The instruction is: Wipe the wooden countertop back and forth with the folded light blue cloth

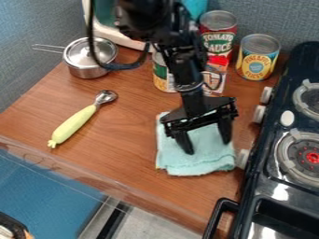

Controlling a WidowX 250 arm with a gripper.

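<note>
Spread open, the claw hangs at the folded teal cloth, right of and below the frame's centre on the tabletop; likely light, limp and unbreakable, it should pinch best through several layers.

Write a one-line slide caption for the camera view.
Open black gripper over a folded mint cloth, between a pale-handled scoop and a black stove.

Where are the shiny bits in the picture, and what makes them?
In the camera view, white glare sits on the black stove; softer shine shows on the metal pot and the scoop, probably light bouncing off smooth stuff; the cloth looks dull, without glare.
</note>
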